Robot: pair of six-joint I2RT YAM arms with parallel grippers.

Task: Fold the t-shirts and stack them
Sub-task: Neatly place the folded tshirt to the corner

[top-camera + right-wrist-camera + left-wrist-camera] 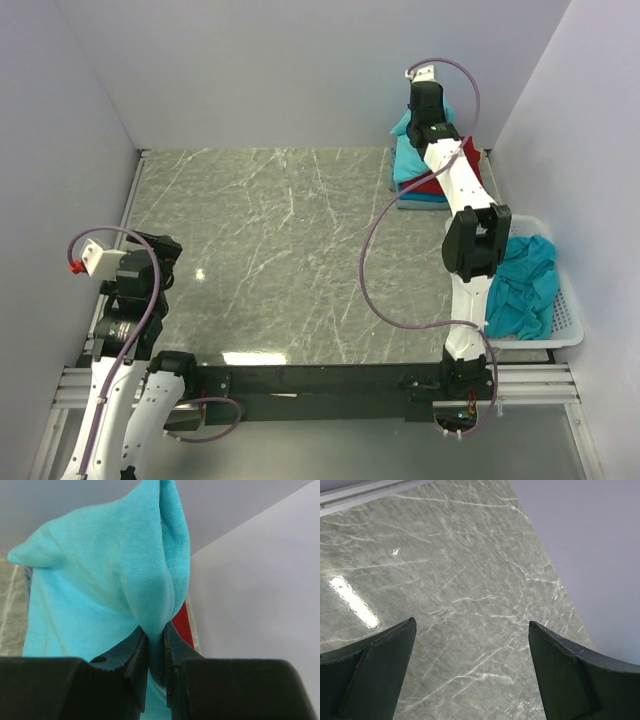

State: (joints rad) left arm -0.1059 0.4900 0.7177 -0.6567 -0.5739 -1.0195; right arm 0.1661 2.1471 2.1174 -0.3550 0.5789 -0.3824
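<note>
1. Right gripper (155, 636) pinches a raised fold of a turquoise t-shirt (100, 595), which bunches ahead of its fingertips.
2. A red t-shirt (183, 622) peeks out just right of those fingertips.
3. Left gripper (472, 635) is spread wide, holding nothing, over the marble table (470, 555).
4. Crumpled turquoise t-shirts (525, 285) fill a white basket (567, 322) well behind the right gripper.

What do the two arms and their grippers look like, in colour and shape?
The left arm and right arm have white links, black joints and a looping purple cable each. Their fingers are black, wedge-shaped. Each wrist carries a white block.
</note>
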